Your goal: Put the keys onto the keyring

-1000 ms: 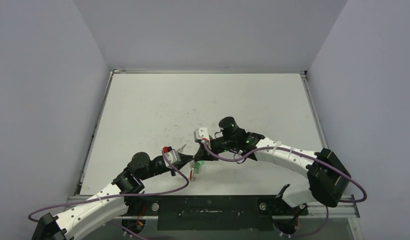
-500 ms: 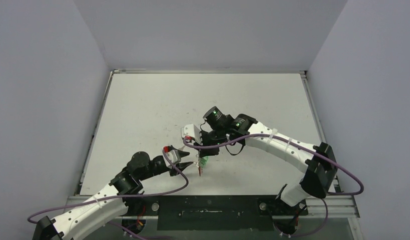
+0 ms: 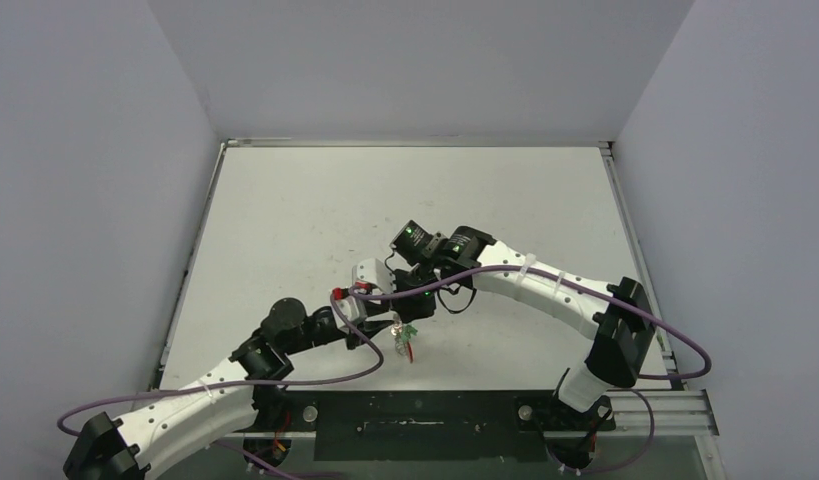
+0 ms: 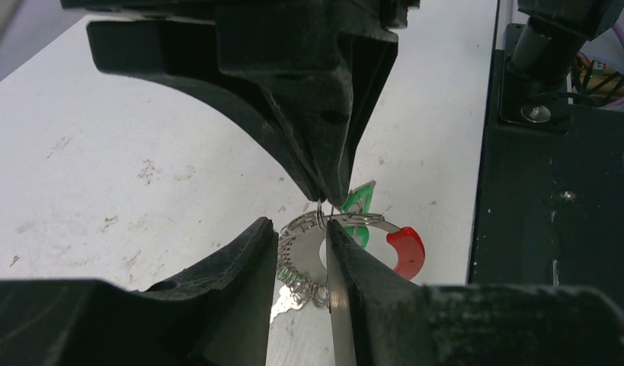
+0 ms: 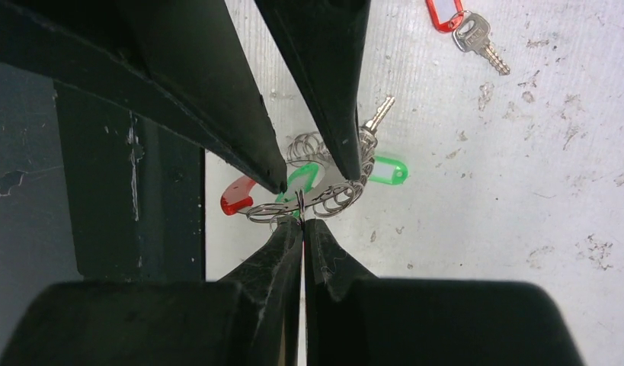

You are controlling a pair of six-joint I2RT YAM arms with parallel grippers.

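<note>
- From above, my two claws meet near the 6 o'clock edge of the table (image 3: 285,200). The keyring (image 3: 406,342) is only a small green-and-red clump beneath them.
- Only my right wrist camera shows a loose red-tagged key (image 5: 468,27), lying on the table at 1 o'clock, well apart from the ring.
- My left wrist camera shows the ring's red arc (image 4: 406,252) at 4 o'clock, with a green tag (image 4: 358,204) by it.
- My right claw (image 5: 302,223) is pinched tight on one silvery wire loop (image 5: 301,202) of the keyring.
- My left claw (image 4: 297,229) stands narrowly parted, one finger on either side of the ring's band. I cannot tell whether they touch it.
</note>
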